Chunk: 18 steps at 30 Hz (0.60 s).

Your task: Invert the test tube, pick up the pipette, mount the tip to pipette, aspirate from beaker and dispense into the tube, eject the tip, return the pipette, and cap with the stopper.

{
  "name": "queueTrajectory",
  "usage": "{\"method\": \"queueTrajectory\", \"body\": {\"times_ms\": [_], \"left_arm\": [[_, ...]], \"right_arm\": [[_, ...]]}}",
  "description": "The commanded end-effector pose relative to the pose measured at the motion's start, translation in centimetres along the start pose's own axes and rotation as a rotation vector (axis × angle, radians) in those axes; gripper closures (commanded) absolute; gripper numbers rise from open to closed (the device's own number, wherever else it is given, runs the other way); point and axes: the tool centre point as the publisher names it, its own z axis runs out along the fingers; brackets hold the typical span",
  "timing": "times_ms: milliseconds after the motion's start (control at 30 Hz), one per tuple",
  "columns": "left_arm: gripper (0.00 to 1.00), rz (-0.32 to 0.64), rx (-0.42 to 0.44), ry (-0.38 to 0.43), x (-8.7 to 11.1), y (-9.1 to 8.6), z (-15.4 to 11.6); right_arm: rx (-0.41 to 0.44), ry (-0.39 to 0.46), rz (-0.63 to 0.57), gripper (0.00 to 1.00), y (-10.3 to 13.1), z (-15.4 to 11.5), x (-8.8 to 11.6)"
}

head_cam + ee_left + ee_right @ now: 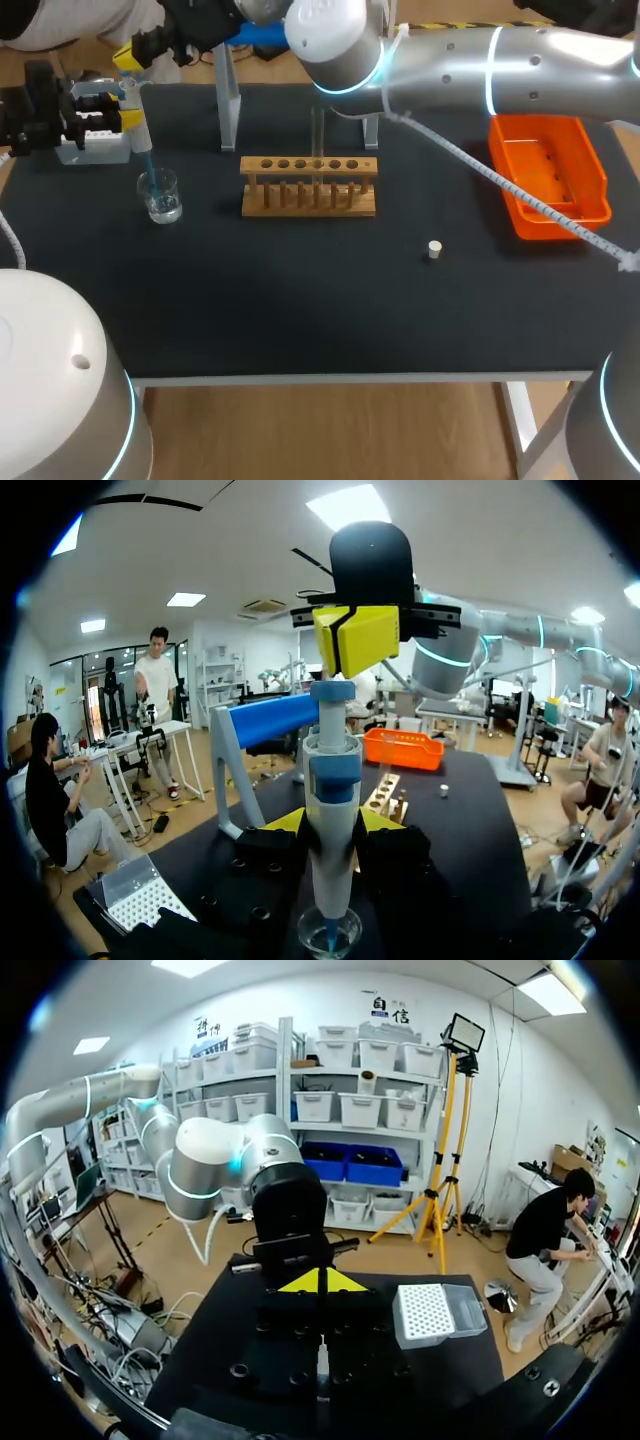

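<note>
My left gripper point(122, 118) is shut on the white-and-blue pipette point(137, 125), holding it upright by its body point(331, 810). The pipette's blue tip point(151, 170) dips into the small glass beaker point(160, 195), which also shows under the pipette point(330, 935). My right arm reaches across from the right. Its gripper point(132, 55) is shut, and its yellow fingertips point(356, 637) rest on the pipette's top button. A clear test tube point(318, 145) stands upright in the wooden rack point(308, 187). The small white stopper point(434, 250) lies on the mat right of the rack.
The pipette stand point(230, 105) with a blue top stands behind the rack. A tip box point(95, 140) sits at the far left beside my left gripper, and shows again as a white tip box point(435, 1310). An orange bin point(548, 175) is at the right.
</note>
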Motion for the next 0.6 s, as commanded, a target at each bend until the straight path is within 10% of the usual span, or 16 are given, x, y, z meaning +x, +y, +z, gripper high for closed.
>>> {"method": "queueTrajectory", "body": {"times_ms": [33,600], "left_arm": [[1.0,0.0,-0.002,-0.002,0.04,-0.06,-0.02],[1.0,0.0,-0.002,-0.002,0.04,-0.06,-0.02]], "right_arm": [[0.009,0.002,0.001,1.0,0.01,0.11,-0.22],[0.024,0.009,0.004,1.0,-0.78,0.49,-0.12]]}}
